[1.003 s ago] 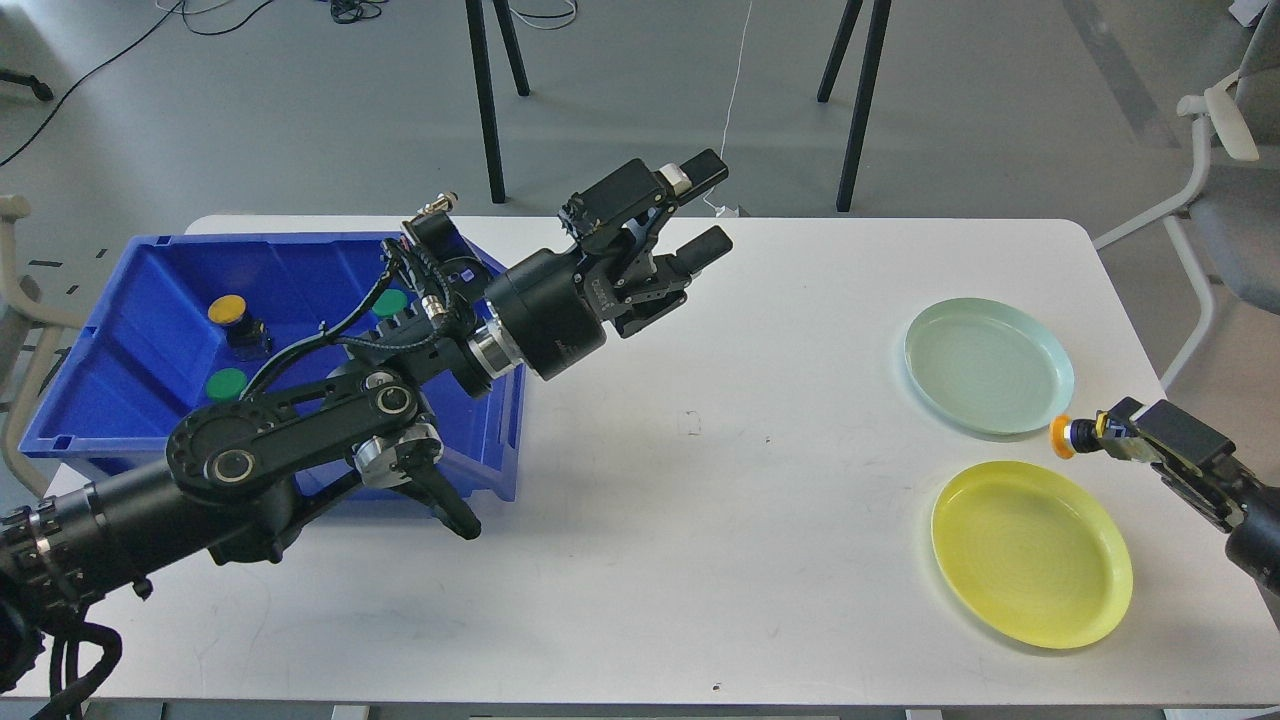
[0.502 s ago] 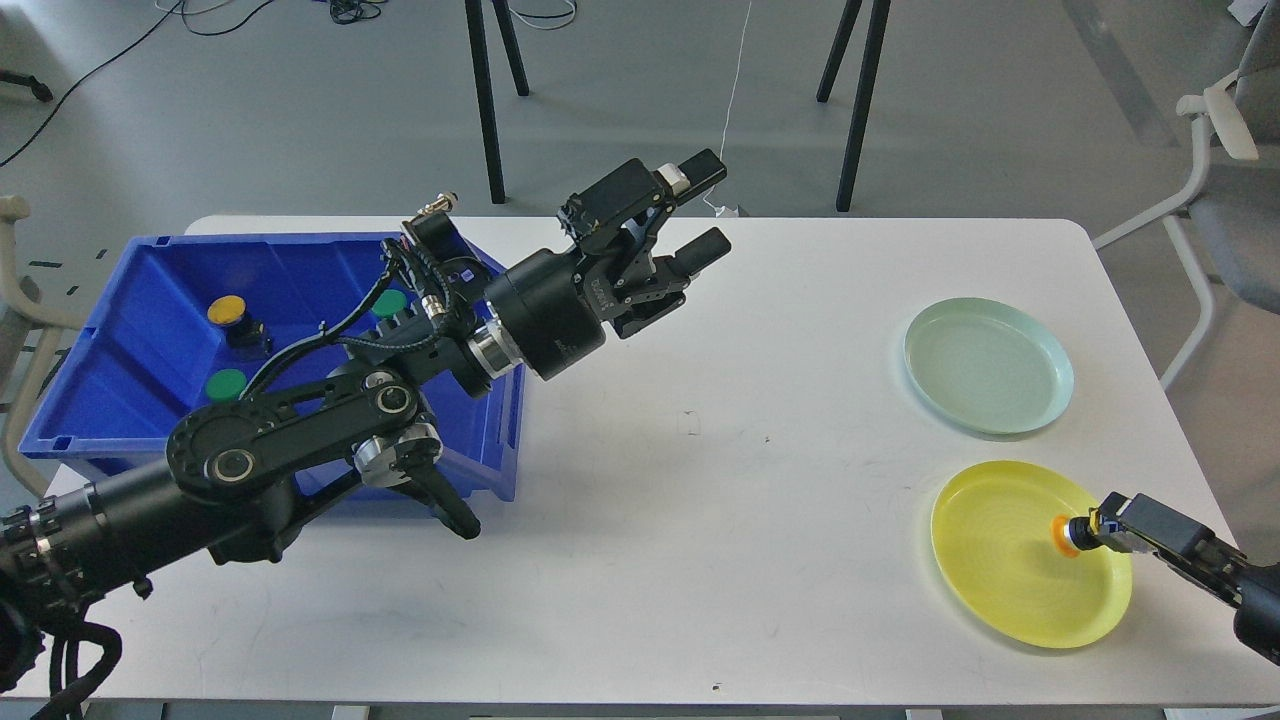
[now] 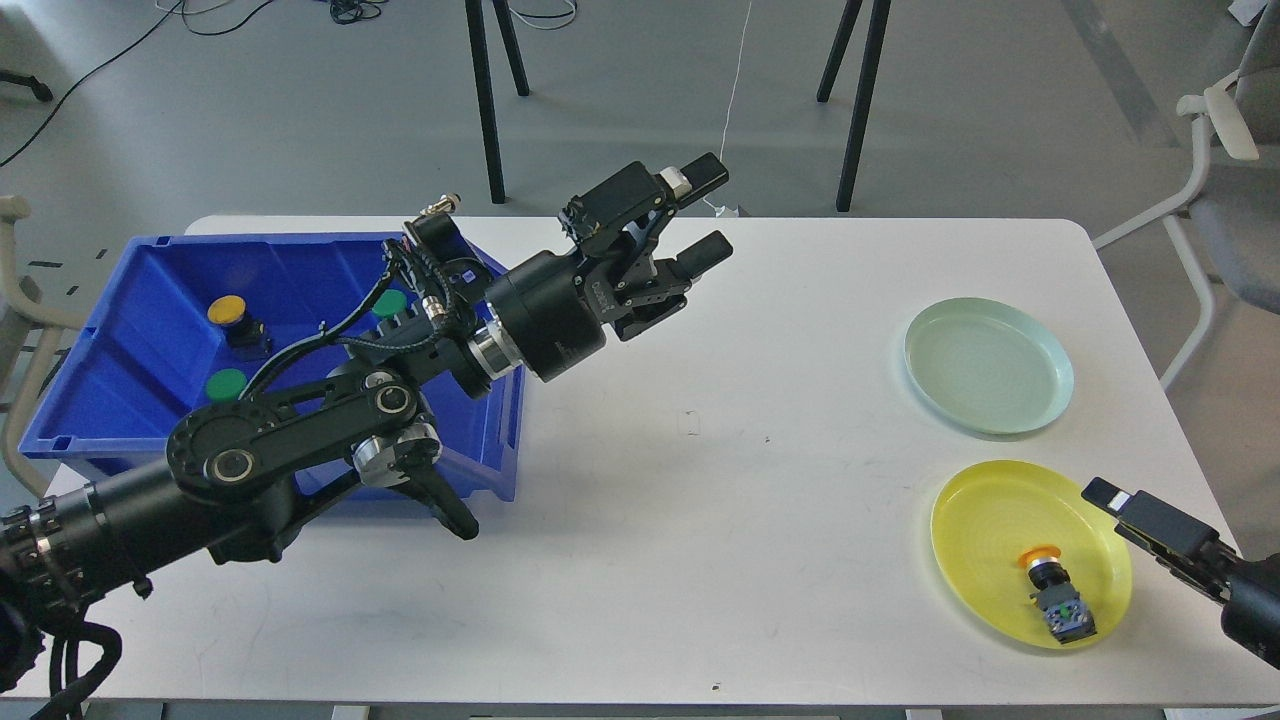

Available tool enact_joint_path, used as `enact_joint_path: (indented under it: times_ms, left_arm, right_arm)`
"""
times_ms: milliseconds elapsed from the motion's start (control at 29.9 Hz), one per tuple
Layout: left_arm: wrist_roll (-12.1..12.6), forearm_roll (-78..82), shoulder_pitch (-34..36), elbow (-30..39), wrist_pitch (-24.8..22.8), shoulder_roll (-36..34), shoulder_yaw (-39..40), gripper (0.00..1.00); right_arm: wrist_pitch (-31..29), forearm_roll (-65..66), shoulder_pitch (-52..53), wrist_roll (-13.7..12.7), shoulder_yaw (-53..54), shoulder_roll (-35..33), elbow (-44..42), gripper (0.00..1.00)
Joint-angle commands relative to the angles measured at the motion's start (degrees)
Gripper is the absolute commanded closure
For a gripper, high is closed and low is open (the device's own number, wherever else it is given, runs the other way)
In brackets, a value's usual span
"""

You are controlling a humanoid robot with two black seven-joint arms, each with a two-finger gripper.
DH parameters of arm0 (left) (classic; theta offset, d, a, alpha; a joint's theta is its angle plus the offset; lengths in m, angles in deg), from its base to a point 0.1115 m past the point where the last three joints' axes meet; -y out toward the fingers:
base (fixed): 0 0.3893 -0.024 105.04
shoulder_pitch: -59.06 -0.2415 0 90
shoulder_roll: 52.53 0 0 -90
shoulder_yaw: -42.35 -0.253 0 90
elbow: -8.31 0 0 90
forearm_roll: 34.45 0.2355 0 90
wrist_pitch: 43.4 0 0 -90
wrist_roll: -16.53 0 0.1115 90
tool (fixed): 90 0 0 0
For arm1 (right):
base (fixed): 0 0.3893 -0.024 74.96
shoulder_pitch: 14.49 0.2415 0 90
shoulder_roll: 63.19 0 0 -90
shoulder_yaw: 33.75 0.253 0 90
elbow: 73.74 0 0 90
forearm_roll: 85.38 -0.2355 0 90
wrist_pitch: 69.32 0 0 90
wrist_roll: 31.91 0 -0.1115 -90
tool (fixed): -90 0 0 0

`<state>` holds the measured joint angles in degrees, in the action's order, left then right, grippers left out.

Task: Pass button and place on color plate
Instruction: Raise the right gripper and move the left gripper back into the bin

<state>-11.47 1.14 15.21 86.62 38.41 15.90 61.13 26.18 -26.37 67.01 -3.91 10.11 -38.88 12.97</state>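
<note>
The white worktop (image 3: 700,480) stands on a grey floor, with black table legs (image 3: 487,100) and cables beyond it and a chair (image 3: 1225,190) at the right. A blue bin (image 3: 130,340) at the left holds yellow-capped and green-capped buttons. No writing is legible; the lettering on the left wrist is too small to read.

The left gripper (image 3: 705,215) hangs above the worktop with fingers spread, holding nothing. The right gripper (image 3: 1125,505) is at the yellow plate's (image 3: 975,500) right rim; it holds nothing, but only one finger is visible, so whether it is open or closed cannot be determined.

Compared with half a second ago, the orange-capped button (image 3: 1055,592) has left the right gripper and lies on its side in the yellow plate. The pale green plate (image 3: 985,365) is unchanged.
</note>
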Motion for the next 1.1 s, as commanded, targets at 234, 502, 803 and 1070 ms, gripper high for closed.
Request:
enact_joint_path:
  times_ms: [234,502,803,1070]
  left_arm:
    - [0.0,0.09,0.96,0.35,0.37,-3.9,3.35,0.03]
    - [0.0,5.43,11.66,5.45,-7.52,-33.5,-5.74,0.02]
    - [0.0,38.57,21.62,-3.76,-13.08,-41.63,-28.96,0.02]
    - [0.0,47.01,20.56,-20.02,-12.46,-35.22,-30.38,0.03]
  right_arm:
    - [-3.02,-17.84,8.04,0.0,5.53,4.6,1.36,0.04]
    - [-30.6,-50.64,12.89,0.0,16.16,12.33,-1.01,0.01]
    - [-33.5,-51.63,12.89,0.0,17.49,17.88,-3.65,0.01]
    - [-33.5,-51.71,12.89,0.0,17.4,17.88,-6.2,0.01]
